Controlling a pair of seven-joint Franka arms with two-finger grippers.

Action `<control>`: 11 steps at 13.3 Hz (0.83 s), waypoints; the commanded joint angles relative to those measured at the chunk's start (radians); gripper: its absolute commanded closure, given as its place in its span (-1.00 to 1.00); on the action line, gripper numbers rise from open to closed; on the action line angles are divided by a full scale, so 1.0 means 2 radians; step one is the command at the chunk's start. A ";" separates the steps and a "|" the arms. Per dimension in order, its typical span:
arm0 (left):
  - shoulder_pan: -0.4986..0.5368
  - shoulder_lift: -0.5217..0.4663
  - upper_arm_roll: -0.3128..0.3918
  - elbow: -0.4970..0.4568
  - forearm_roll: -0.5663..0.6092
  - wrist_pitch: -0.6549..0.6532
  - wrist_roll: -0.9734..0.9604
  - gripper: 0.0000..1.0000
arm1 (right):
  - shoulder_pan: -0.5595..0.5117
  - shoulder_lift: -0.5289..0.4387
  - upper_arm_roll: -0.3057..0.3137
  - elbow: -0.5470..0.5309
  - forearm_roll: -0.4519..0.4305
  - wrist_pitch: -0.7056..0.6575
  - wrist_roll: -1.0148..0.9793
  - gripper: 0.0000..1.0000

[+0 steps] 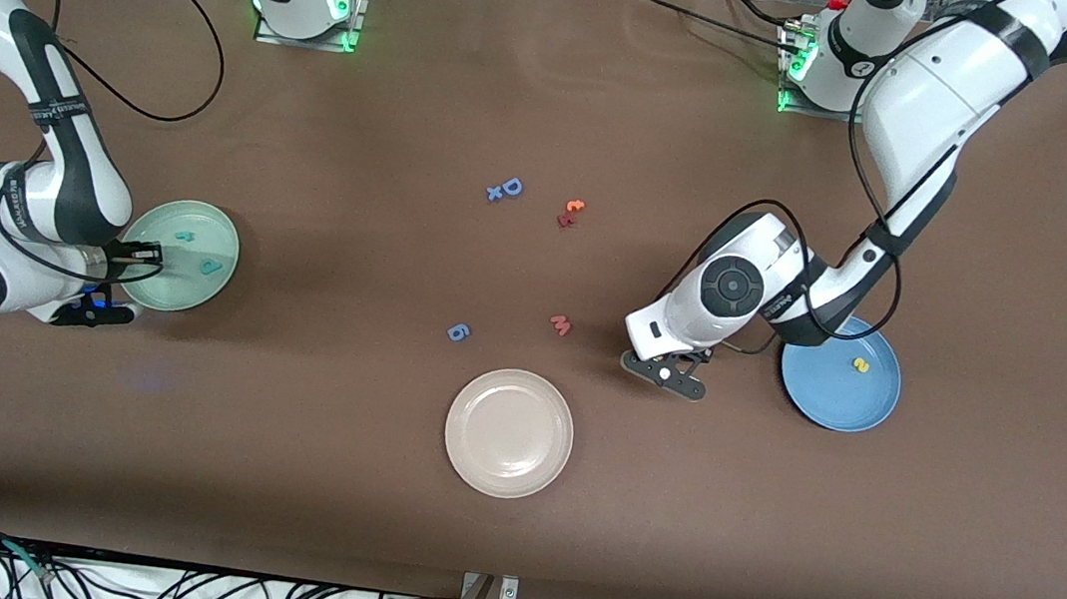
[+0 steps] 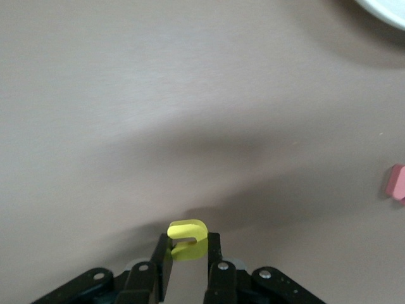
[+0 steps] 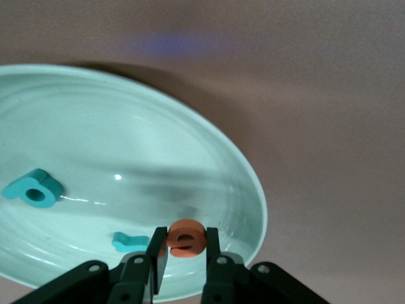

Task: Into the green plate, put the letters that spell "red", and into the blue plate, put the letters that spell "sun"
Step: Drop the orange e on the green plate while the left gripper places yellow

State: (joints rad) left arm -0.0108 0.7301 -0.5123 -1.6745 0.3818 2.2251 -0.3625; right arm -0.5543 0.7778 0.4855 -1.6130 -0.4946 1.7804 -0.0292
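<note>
My right gripper hangs low over the green plate, shut on the orange "e". A teal "r" and a teal "d" lie in that plate. My left gripper is down at the table between the white plate and the blue plate, shut on the yellow arch letter. A yellow "s" lies in the blue plate.
A cream-white plate sits nearest the front camera. A pink "w" and a blue "6" lie mid-table. Farther off are a blue "D" and small orange and red pieces.
</note>
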 commanded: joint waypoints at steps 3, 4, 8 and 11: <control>0.044 -0.047 0.000 -0.003 0.009 -0.084 0.110 0.66 | -0.001 -0.004 0.011 0.004 -0.005 -0.004 -0.008 -0.98; 0.057 -0.048 0.000 -0.003 0.010 -0.094 0.148 0.66 | 0.000 -0.012 0.023 0.012 -0.003 -0.010 -0.005 -0.98; 0.120 -0.050 0.000 -0.004 0.010 -0.096 0.314 0.66 | 0.000 -0.077 0.066 0.029 0.058 -0.077 0.061 -0.98; 0.162 -0.044 0.001 -0.006 0.010 -0.096 0.407 0.66 | 0.000 -0.125 0.111 0.028 0.072 -0.103 0.145 -0.98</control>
State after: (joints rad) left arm 0.2664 0.6483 -0.5007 -1.6741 0.3828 2.0413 0.3438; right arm -0.5493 0.5904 0.6603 -1.5403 -0.3759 1.6173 0.1640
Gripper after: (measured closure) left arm 0.736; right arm 0.009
